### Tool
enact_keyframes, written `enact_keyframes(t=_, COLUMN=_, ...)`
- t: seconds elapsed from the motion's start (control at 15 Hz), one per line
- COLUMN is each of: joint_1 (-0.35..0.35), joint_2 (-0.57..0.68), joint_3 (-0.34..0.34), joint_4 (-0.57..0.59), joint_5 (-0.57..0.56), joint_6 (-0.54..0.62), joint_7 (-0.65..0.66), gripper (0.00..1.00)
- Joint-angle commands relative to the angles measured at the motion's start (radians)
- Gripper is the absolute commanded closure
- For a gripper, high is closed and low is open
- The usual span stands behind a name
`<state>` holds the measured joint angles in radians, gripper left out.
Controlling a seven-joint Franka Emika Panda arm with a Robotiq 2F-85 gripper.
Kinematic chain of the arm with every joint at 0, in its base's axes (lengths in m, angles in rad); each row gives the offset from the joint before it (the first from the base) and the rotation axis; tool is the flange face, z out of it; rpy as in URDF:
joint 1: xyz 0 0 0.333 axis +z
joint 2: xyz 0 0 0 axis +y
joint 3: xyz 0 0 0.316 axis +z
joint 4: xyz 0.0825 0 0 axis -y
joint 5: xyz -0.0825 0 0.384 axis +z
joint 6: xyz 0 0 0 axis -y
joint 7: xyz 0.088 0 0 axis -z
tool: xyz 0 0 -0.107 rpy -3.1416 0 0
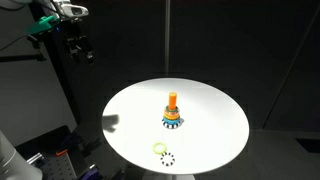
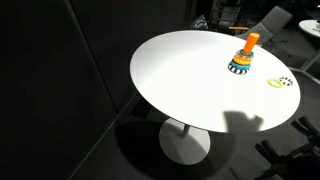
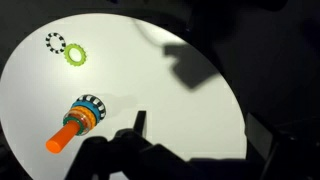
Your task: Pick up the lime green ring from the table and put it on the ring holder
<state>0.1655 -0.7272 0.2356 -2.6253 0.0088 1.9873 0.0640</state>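
The lime green ring (image 1: 160, 148) is seen lying flat on the round white surface (image 1: 215, 120), near its edge and apart from the ring holder (image 1: 172, 113), whose orange peg stands upright above stacked coloured rings. A black-and-white dotted ring (image 1: 167, 158) is laid just beside the lime green ring. In the wrist view the jaws are shown only as a dark silhouette, well apart from the ring; they are spread wide open.
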Motion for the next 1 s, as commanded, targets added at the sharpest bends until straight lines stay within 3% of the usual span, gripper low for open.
enact_keyframes(t=0.0, joint_1=0.012, joint_2=0.002, joint_3=-0.011, joint_4=0.002, joint_5=-0.008, joint_6=-0.002, joint_7=0.007, gripper=0.0)
enact_keyframes(t=0.47, joint_1=0.007, joint_2=0.005, joint_3=-0.02, joint_4=0.008, joint_5=-0.008, joint_6=-0.004, joint_7=0.003, gripper=0.0)
enact_keyframes(t=0.93, joint_1=-0.028, joint_2=0.038, joint_3=-0.098, joint_4=0.024, joint_5=-0.003, joint_6=0.003, joint_7=-0.024, gripper=0.0)
